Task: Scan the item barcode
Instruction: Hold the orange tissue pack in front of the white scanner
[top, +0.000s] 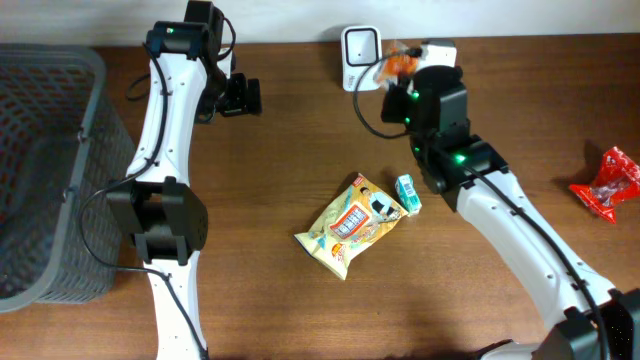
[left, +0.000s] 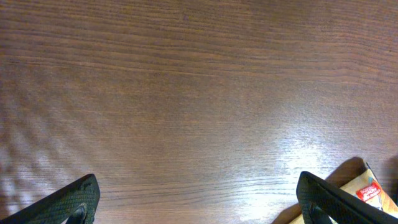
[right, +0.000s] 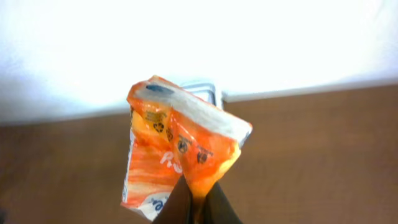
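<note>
Right jaws: closed, pinching the bottom edge of the orange packet (right: 177, 158). The packet stands upright above the dark fingertips (right: 217, 208), crumpled, its printed face toward the wrist camera.

Left jaws: spread wide and gripping nothing. Both fingertips (left: 74, 199) show only at the bottom corners of the wrist view, with bare wood grain between them.

Packet location (overhead): at 12 o'clock on the surface (top: 300, 130), held off the wood, just to the 3 o'clock side of the white scanner (top: 360, 45). I cannot tell whether it touches the scanner.

Right arm (top: 520, 230): comes in from the 5 o'clock corner and stretches diagonally up to 12 o'clock, with the wrist raised at the back edge.

Left arm (top: 165, 150): runs from 6 o'clock almost straight up to 11 o'clock, wrist bent so that the jaws point down, well above the wood.

Other items:
- Yellow snack bag (top: 352, 225), flat near centre.
- Small green carton (top: 407, 194), touching the bag's 2 o'clock corner.
- Red packet (top: 608, 183), at 3 o'clock, well apart from the rest.
- Grey basket (top: 50, 170), at 9 o'clock.
</note>
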